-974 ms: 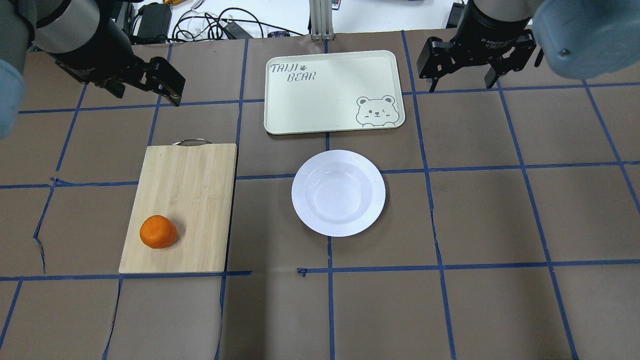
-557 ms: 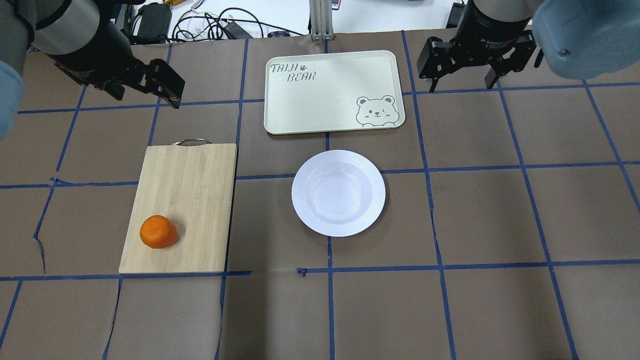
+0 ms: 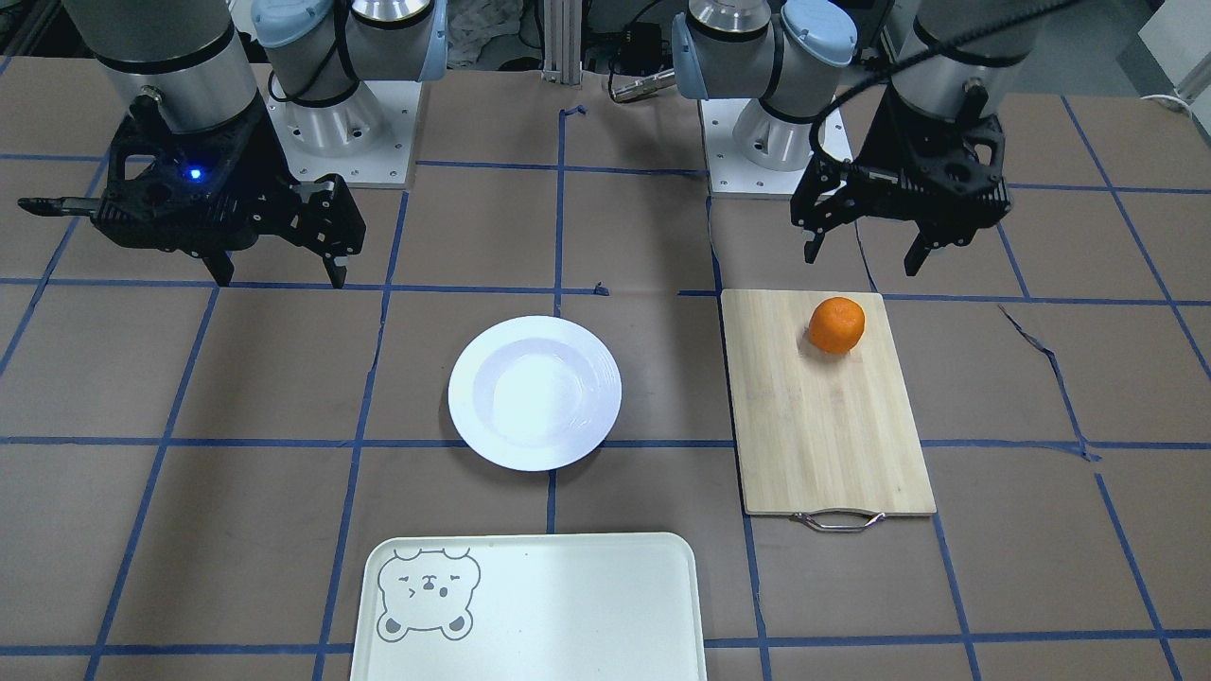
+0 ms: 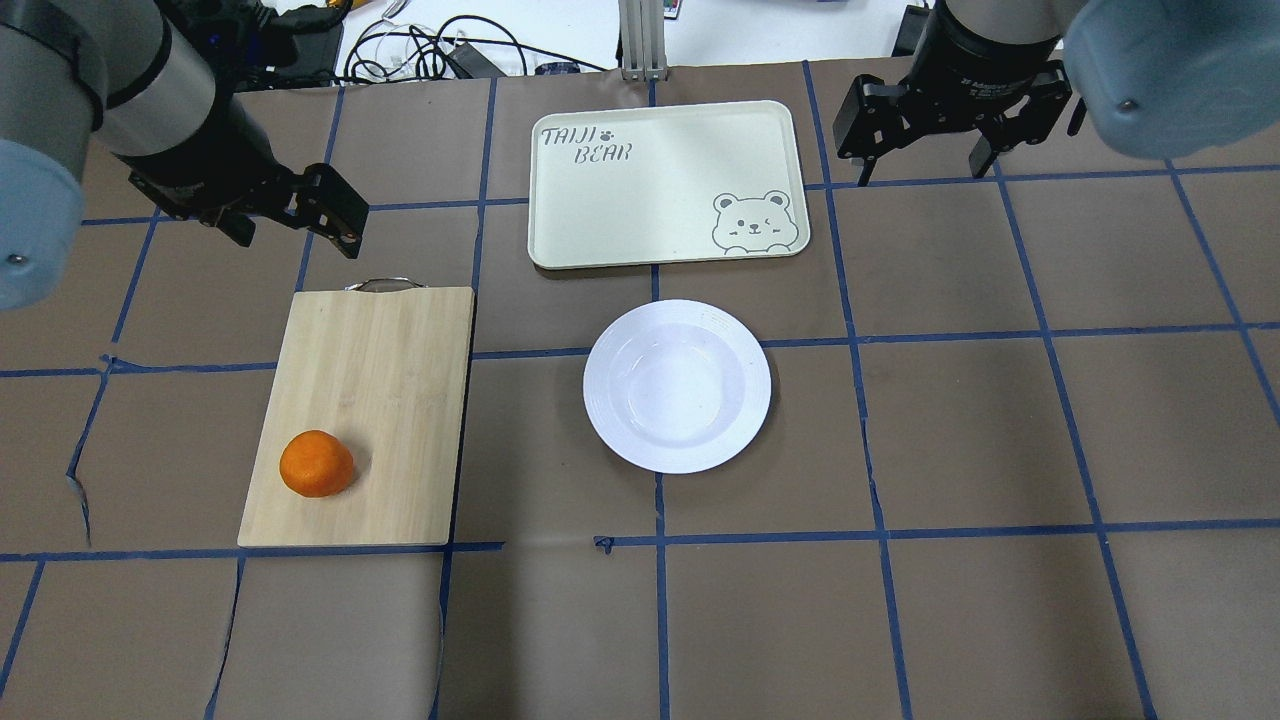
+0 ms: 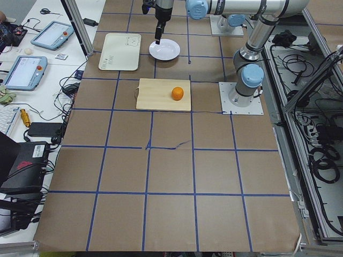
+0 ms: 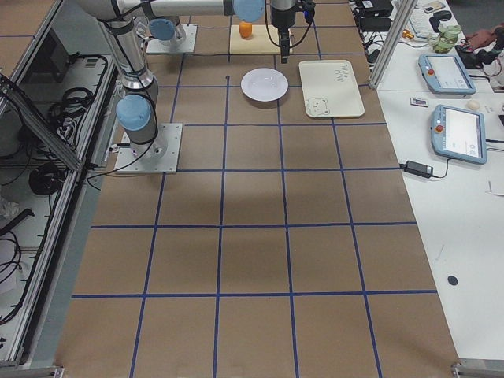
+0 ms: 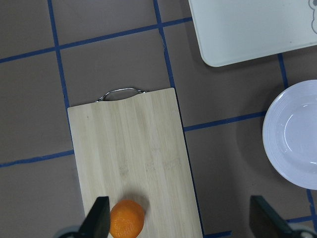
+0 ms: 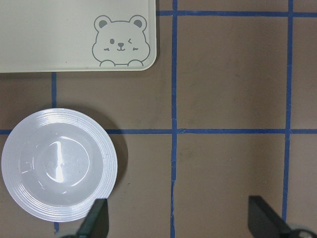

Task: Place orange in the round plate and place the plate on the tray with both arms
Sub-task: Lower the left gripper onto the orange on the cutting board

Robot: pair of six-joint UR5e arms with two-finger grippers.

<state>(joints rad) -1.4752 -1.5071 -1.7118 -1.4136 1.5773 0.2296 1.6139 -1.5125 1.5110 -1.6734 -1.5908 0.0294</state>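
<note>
Exterior front-facing view shows your left pincer, jaws apart and empty, raised over the table near the small bright orange fruit on the bamboo cutting board. Close off-centre and it could roll away. Your right pincer, also apart, hangs clear; the glossy white round plate may slip in a two-armed lift.
</note>
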